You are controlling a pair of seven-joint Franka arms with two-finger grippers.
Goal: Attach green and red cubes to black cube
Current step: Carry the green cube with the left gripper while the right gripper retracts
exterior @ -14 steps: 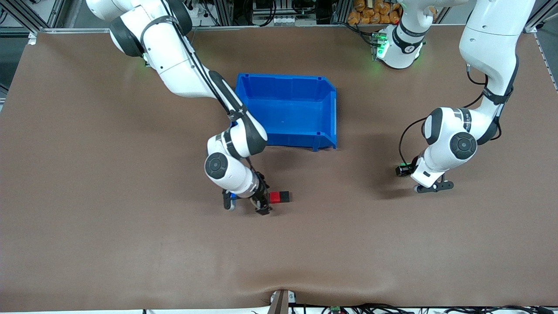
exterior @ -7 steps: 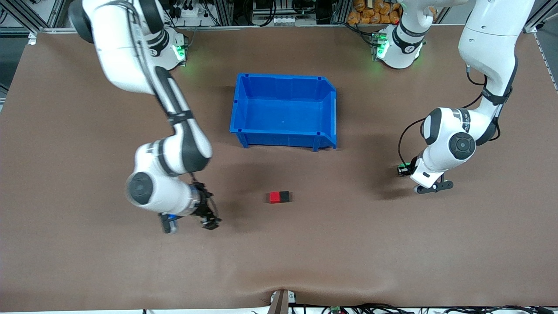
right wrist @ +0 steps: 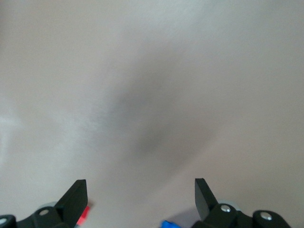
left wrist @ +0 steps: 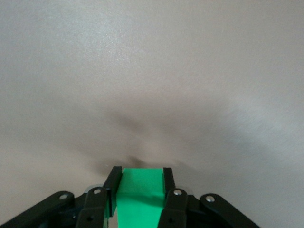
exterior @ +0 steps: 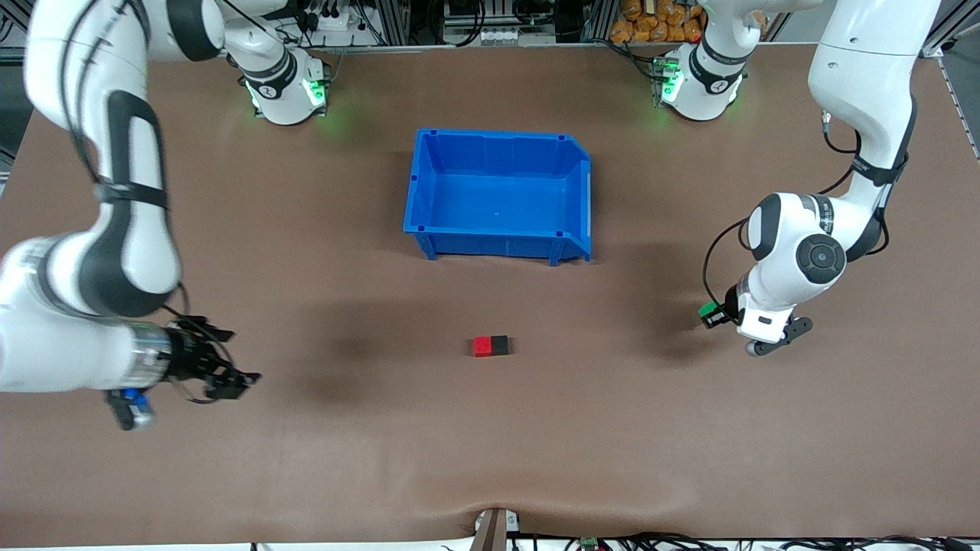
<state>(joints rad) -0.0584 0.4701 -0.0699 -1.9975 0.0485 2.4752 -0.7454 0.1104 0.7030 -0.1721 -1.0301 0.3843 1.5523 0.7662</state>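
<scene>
The red cube [exterior: 481, 347] and the black cube [exterior: 500, 345] lie side by side, touching, on the table nearer the front camera than the blue bin. My left gripper [exterior: 712, 315] is shut on the green cube [exterior: 706, 311] and holds it low over the table toward the left arm's end. In the left wrist view the green cube [left wrist: 141, 190] sits between the fingers of the left gripper [left wrist: 140, 173]. My right gripper [exterior: 230, 375] is open and empty over bare table toward the right arm's end. Its wrist view shows the right gripper [right wrist: 140, 190] with its jaws wide apart.
An empty blue bin [exterior: 417, 191] stands at mid-table, farther from the front camera than the cube pair. The brown table mat [exterior: 612, 428] is bare between the cubes and each gripper.
My right arm has swung away from the red and black pair toward its own end of the table, gripper open. My left arm has shifted only slightly with the green cube.
</scene>
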